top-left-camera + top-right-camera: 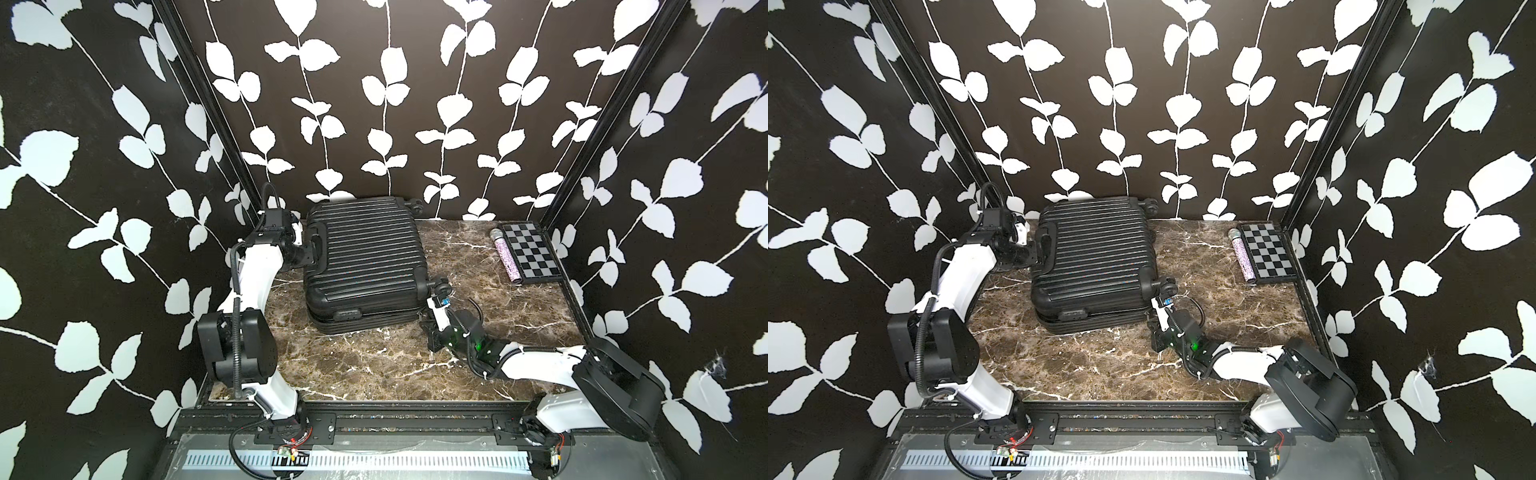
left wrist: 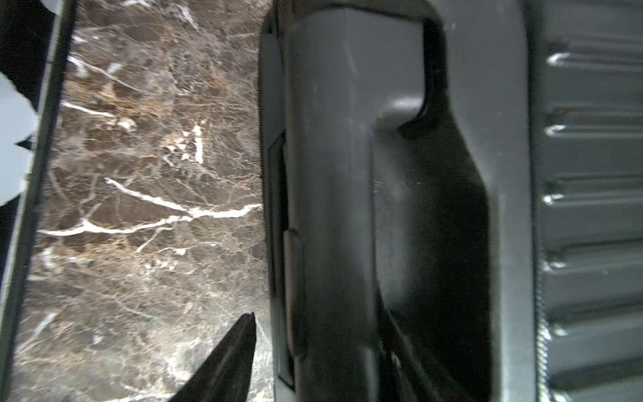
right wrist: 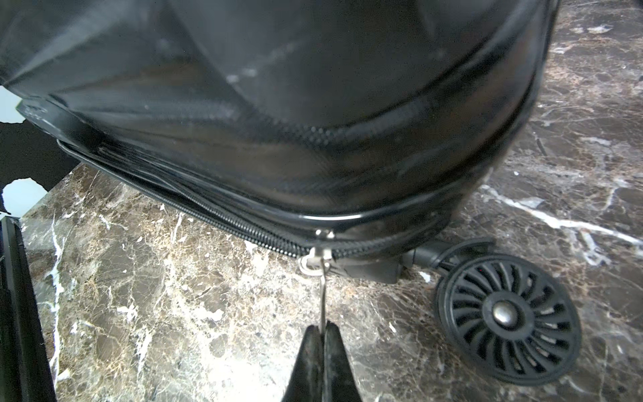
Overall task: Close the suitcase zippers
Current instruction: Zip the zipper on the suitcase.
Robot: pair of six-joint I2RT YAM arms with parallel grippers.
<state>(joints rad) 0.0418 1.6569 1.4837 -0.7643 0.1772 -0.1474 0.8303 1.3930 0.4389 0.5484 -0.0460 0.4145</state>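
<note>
Suitcase zippers (image 3: 243,228): the track runs along the seam of the case; toward 9 o'clock of the slider it gapes unjoined, toward 3 o'clock it looks meshed.
Right gripper (image 3: 323,327): jaws fully closed, pinching the thin metal zipper pull (image 3: 324,289), which runs straight up to the slider (image 3: 315,259).
Left gripper (image 2: 313,334): straddling the black handle (image 2: 334,174), 1 finger (image 2: 229,351) on the table side of it, the other hidden behind the bar; jaws partly parted, and I cannot tell whether they grip yet.
Suitcase (image 1: 365,257): lying flat on the marble table (image 1: 374,365), toward 12 o'clock of the table's centre in both top views, ribbed shell up; a wheel (image 3: 508,313) just beside the slider.
Checkerboard (image 1: 532,255): well apart at 2 o'clock, a glittery tube (image 1: 505,257) beside it.
Step in hand: probably bracing the case with the left arm while the right has the pull, ready to draw.
Next move: it calls for a steady pull along the seam toward the open stretch, keeping the case from sliding.
</note>
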